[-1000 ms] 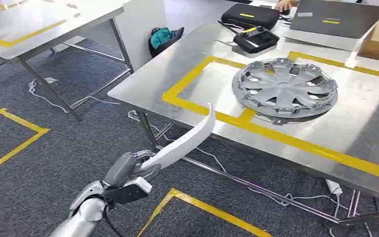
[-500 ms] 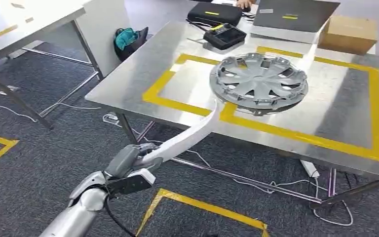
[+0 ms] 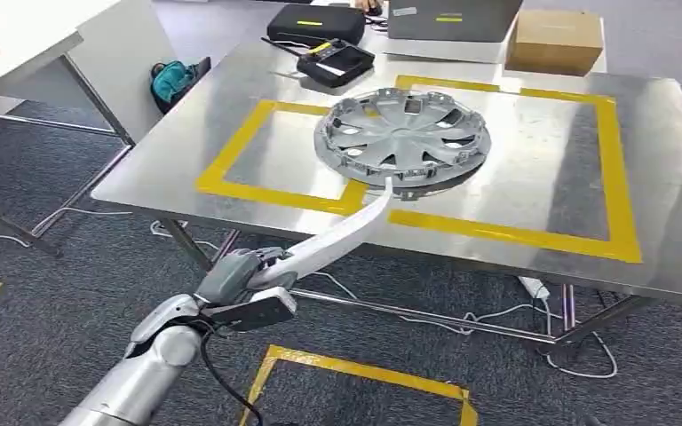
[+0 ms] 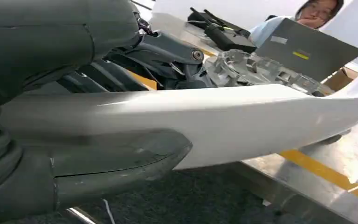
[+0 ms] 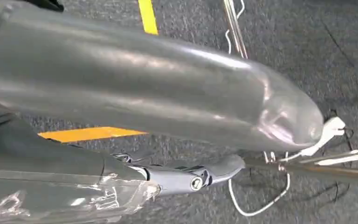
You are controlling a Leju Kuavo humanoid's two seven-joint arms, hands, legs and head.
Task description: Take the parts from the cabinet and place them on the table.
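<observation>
Here, the steel counter (image 3: 533, 169) takes up the upper part of the head view, marked with a yellow tape rectangle (image 3: 617, 160) split by a cross strip. A grey wheel cover (image 3: 401, 138) lies flat on it, straddling that strip. At the counter's far edge: a cardboard box (image 3: 555, 40), a grey laptop (image 3: 448, 18), a black case (image 3: 315, 22) and a black handheld controller (image 3: 336, 64). A second, white counter (image 3: 18, 40) stands to the left, with a dark bag holding a teal bundle (image 3: 170, 80) on the floor between the two.

Left arm (image 3: 133, 377) comes in from below. Left robot hand (image 3: 240, 282) grips one end of a long, curved white trim part (image 3: 342, 235); the part slants up over the grey carpet, its far tip over the counter's near edge, close to the wheel cover's rim. Contact with the cover cannot be told. In the left wrist view the thumb (image 4: 116, 163) lies along one side of the white part (image 4: 223, 121), darker fingers (image 4: 168, 60) on the other.

Right robot hand (image 5: 168, 179) hangs above the carpet, its smooth grey tapered thumb (image 5: 149, 88) lying beside its fingers (image 5: 191, 177); it is empty.

Cables trail on the floor under the counter (image 3: 488, 324).
</observation>
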